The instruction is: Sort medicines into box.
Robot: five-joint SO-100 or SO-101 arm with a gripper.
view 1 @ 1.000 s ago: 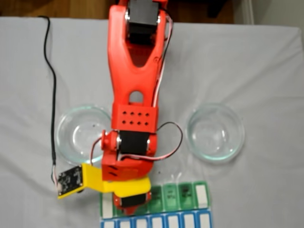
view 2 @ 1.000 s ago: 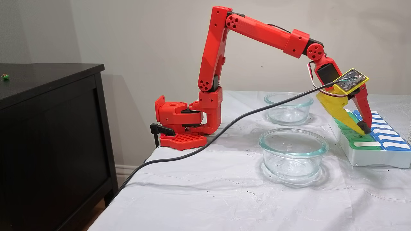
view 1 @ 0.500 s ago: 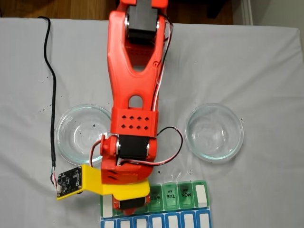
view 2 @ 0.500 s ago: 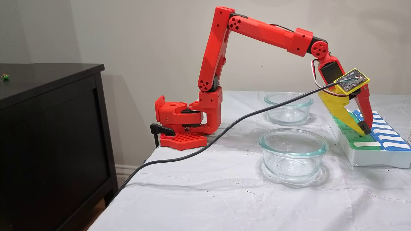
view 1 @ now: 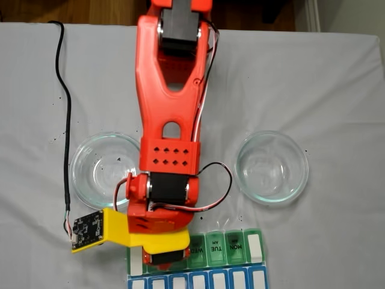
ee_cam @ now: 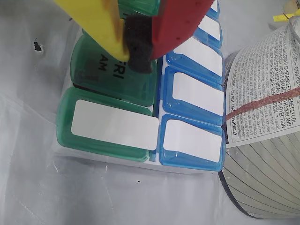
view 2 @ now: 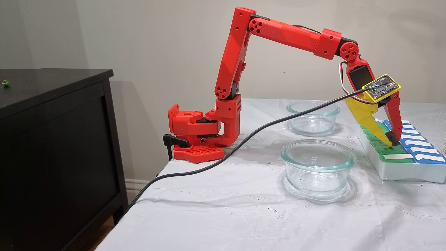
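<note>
Pill organiser (ee_cam: 140, 117) is sitting on the worktop (view 2: 226, 209), lids closed; fingers (ee_cam: 101, 21), pressed together with nothing visible between them, are hovering over the FRI lid (ee_cam: 110, 75), probably positioned for a compartment there.

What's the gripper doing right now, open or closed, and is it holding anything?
Gripper: closed, yellow and red fingers meeting at the black tip, nothing visibly held, just above the green-lidded rectangular pill organiser.

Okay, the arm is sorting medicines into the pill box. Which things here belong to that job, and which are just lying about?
Part of the job:
- pill organiser
- gripper, fingers closed over the green FRI lid
- two glass dishes, both look empty

Just lying about:
- printed container beside the organiser
- black cable
- dark cabinet
</note>
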